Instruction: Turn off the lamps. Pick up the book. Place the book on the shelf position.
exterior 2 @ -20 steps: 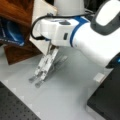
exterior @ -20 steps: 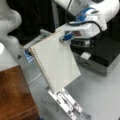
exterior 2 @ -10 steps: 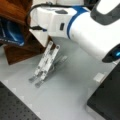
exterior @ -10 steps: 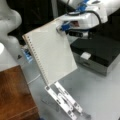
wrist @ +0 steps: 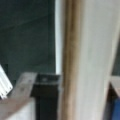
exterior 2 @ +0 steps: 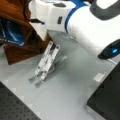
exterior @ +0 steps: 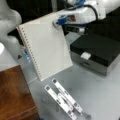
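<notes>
Book (exterior: 45,48) in gripper (exterior: 57,23), above stand (exterior: 63,98)

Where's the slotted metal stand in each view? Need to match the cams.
Front view: metal stand at bottom centre, on the table, below the book that the gripper holds up.
Front view: stand left of centre, below the arm, beside the wooden block.
Wrist view: not in it; the book fills the right.
Shared landmark: the black-topped box, also at a front view's bottom right.

Shelf position (exterior: 15,95) cut by frame edge
</notes>
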Tool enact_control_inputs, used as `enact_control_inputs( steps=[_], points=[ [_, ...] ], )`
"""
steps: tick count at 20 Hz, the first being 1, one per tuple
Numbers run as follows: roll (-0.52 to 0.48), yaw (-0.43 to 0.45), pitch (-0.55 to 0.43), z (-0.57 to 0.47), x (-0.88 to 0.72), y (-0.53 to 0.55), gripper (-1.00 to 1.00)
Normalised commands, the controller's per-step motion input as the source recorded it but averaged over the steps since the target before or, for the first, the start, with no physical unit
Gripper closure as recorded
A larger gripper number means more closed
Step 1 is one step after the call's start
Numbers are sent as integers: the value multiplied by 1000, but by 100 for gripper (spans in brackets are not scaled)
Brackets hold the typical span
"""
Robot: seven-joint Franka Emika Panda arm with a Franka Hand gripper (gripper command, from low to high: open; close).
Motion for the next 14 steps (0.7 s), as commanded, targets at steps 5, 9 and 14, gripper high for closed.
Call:
enact_control_inputs(
  steps=[5, 9, 14],
  points=[
    [-349, -221, -67, 188, -93, -170, 100],
    [-364, -117, -132, 89, -123, -212, 100],
    [-376, 58, -177, 37, -171, -210, 100]
  ],
)
